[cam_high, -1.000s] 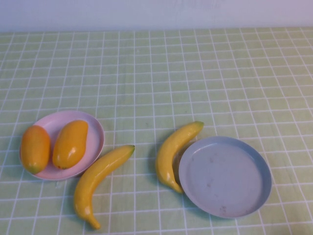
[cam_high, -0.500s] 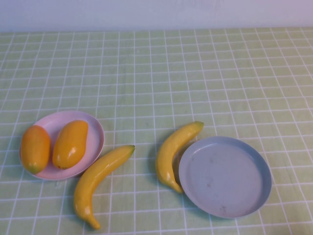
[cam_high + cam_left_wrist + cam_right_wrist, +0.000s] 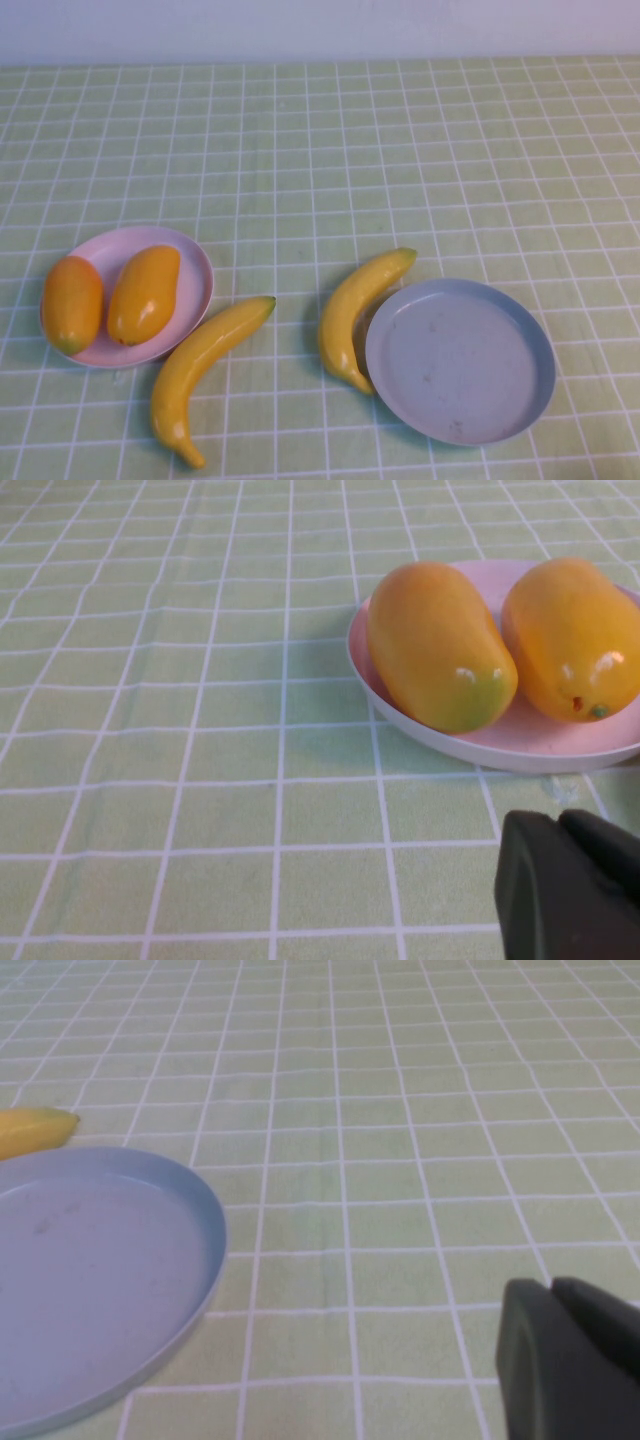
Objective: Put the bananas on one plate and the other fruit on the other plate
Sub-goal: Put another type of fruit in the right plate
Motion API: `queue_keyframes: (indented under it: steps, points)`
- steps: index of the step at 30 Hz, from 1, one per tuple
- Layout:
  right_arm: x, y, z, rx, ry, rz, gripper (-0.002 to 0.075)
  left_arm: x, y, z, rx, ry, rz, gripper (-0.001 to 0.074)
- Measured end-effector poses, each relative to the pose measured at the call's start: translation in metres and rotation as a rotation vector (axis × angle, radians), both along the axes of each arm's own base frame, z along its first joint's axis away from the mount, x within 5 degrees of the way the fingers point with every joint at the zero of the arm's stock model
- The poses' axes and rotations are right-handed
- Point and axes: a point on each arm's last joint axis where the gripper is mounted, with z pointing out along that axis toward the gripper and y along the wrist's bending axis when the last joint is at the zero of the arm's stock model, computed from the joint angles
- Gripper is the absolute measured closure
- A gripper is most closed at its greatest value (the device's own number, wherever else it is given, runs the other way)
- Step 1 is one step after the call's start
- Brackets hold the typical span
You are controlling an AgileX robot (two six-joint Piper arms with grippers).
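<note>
While both mangoes already lie on the pink plate, at about 9 o'clock on the table, the two bananas are not yet on the blue plate, which sits at about 4 o'clock. So I judge that half of the task is done.

The nearer banana lies just beside the blue plate, at its 9 o'clock side, and it looks to touch the rim. Its long axis runs from 7 o'clock, the blunt end, to 1 o'clock, the green tip. The other banana lies between the two plates, with almost the same axis.

In the high view I see no arm. The right gripper shows only as a dark corner in its wrist view, near the blue plate, with the banana tip beyond the plate's far rim. The left gripper hangs just beside the pink plate. Both are shut, with nothing between the fingers.

I think the right arm is nearer to the first banana, and it must close across the short axis.
</note>
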Motion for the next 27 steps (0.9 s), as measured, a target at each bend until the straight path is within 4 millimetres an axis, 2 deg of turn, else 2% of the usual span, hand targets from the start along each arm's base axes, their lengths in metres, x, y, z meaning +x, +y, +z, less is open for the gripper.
queue_keyframes:
  steps: [13, 21, 27]
  points:
    - [0.001, 0.0, 0.002, 0.023, -0.023, -0.003, 0.0741, 0.0, 0.0, 0.0, 0.0, 0.0, 0.0, 0.0738]
    - [0.003, 0.003, 0.021, 0.49, -0.181, -0.051, 0.0741, 0.0, 0.0, 0.0, 0.0, 0.0, 0.0, 0.0738]
    - [0.003, 0.003, 0.026, 0.676, -0.198, -0.067, 0.0741, 0.0, 0.0, 0.0, 0.0, 0.0, 0.0, 0.0738]
